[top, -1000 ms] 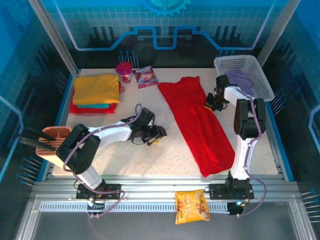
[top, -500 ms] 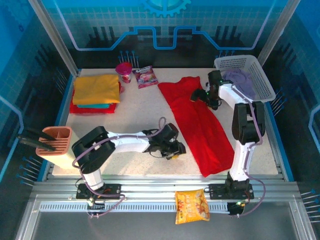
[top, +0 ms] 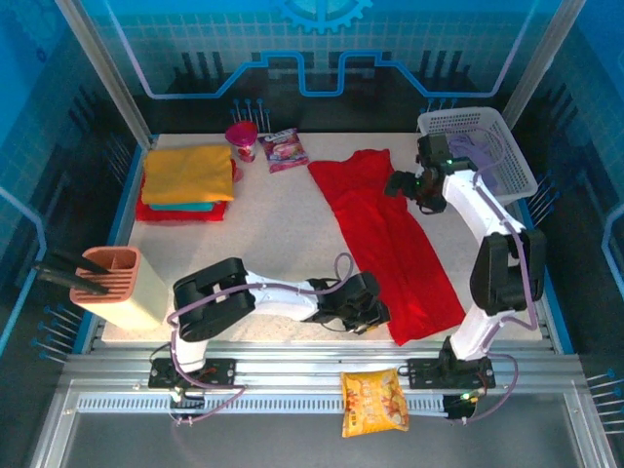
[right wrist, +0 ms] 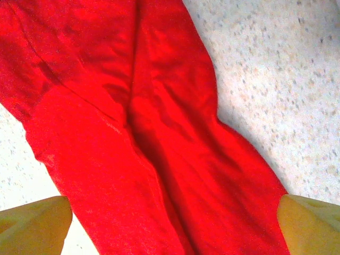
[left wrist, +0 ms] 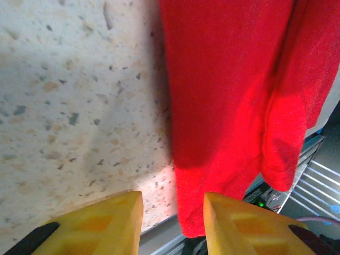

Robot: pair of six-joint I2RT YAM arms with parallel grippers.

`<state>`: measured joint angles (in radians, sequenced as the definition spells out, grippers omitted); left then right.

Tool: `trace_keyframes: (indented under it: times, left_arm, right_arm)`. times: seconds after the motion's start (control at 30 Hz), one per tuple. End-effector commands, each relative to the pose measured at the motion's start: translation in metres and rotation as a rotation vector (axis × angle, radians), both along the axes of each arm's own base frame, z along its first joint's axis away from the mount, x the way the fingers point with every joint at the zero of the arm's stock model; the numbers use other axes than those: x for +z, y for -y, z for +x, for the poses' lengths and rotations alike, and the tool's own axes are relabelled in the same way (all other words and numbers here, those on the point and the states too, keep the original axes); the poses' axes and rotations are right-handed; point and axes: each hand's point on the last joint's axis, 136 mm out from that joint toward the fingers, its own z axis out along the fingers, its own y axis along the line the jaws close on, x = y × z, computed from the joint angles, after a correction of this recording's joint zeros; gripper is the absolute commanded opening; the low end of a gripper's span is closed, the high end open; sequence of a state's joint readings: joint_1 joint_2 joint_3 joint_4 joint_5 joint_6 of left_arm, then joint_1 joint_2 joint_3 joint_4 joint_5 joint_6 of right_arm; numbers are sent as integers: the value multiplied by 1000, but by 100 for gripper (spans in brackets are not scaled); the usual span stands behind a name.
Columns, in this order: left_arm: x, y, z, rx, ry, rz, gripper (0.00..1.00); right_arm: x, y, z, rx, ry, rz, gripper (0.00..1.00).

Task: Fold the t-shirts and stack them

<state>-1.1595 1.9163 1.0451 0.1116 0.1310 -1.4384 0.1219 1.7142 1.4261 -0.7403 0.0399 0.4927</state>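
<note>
Two arms reach out, we see: the left lies low across the table point(top: 283, 224), its left gripper point(top: 375, 314) part-spread and empty beside the red t-shirt point(top: 390, 239) where that overhangs the near edge. The right gripper point(top: 405, 185) gapes wide over the shirt's far end. Bare tabletop lies to the left.

- A white lattice basket point(top: 515, 166) is set at the table's far right corner.
- A pink cup point(top: 242, 141) and a pink packet point(top: 287, 149) are placed side by side at the far edge.
- A salmon ribbed holder point(top: 117, 288), with dark tools point(top: 63, 276) stuck in it, is seen near left.
- An orange-yellow snack bag point(top: 374, 402) is laid on the metal rails point(top: 292, 370) before the speckled table point(top: 283, 224).
</note>
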Motion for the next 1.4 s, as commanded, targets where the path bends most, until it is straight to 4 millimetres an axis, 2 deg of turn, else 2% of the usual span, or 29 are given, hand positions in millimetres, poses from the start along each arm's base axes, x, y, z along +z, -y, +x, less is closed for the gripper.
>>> trace_keyframes:
  times: [0.0, 0.2, 0.37, 0.53, 0.6, 0.83, 0.97, 1.1, 1.2, 1.33, 1.37]
  left_arm:
    - [-1, 7, 8, 63, 11, 7, 35]
    - [-8, 21, 10, 55, 5, 2, 30]
    - [-15, 19, 8, 66, -3, 33, 27]
    - [-18, 2, 12, 93, 18, 82, 10]
    - [-19, -11, 16, 86, 18, 123, 0]
    - [-6, -88, 35, 86, 31, 250, 0]
    - [2, -128, 36, 49, 18, 301, 0]
    - [6, -162, 27, 46, -4, 348, 0]
    - [1, -184, 11, 79, -39, 345, 0]
    - [-20, -209, -12, 152, -96, 323, 0]
    - [-23, -214, -15, 170, -100, 317, 6]
  right_arm:
    - [15, 8, -11, -16, 35, 26, 100]
    - [13, 12, -21, -8, 31, 38, 100]
    - [7, 18, -26, -17, 17, 65, 100]
    - [10, 21, -29, -21, 33, 88, 100]
    - [10, 21, -32, -18, 34, 90, 100]
    - [2, 20, -39, 19, 17, 82, 100]
    - [-7, 15, -39, 25, -5, 105, 100]
    - [-17, 8, -37, 38, -25, 113, 100]
    - [-29, 0, -35, 46, -47, 135, 100]
    - [-35, -13, -27, 84, -41, 143, 99]
    - [-35, -18, -24, 98, -36, 140, 98]
